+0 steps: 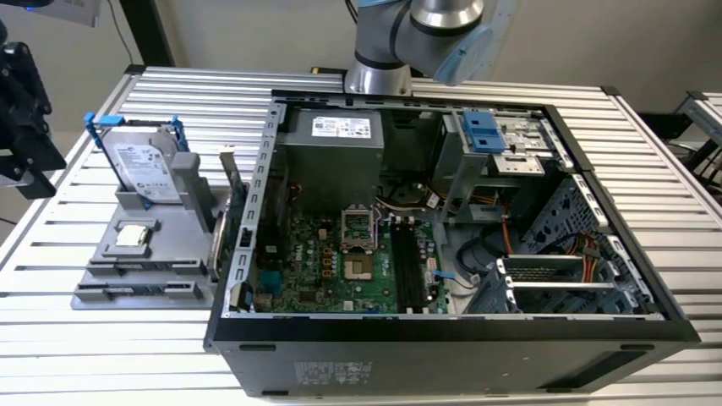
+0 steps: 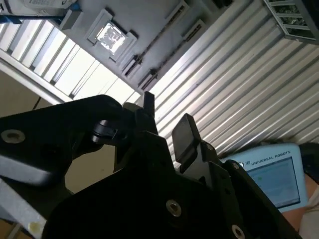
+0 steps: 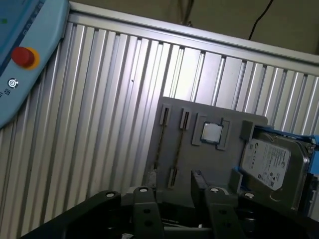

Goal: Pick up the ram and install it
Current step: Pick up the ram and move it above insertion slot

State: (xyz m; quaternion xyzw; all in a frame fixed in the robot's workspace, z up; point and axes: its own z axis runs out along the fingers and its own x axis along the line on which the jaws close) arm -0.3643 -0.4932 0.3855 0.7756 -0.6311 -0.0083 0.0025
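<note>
The gripper (image 3: pixel 172 186) is seen in both wrist views with its two black fingers (image 3: pixel 199 181) set apart. Grey plastic and table slats are seen through the gap, so nothing is held. It is poised over an edge of the grey holder tray (image 3: pixel 209 159), apart from it.

On that tray two thin dark grooves (image 3: pixel 160 144) are run between small end clips. The ram is stood on edge in one of them. Beside the grooves a square processor chip (image 3: pixel 212 133) is seated, and beyond it the silver hard drive (image 3: pixel 271 162) is propped in blue rails. The tray is laid on the slatted table (image 3: pixel 99 124), just beside the open computer case (image 1: pixel 451 334), where the black memory slots (image 1: pixel 412 262) are seen on the motherboard (image 1: pixel 327 271).

The step in hand is judged to be the approach for the pick. It is done well if the jaws are squared to the stick's long axis, centred along its length and lowered straight. The thin board is then gripped on its flat faces, and the clips and the chip are not struck.
</note>
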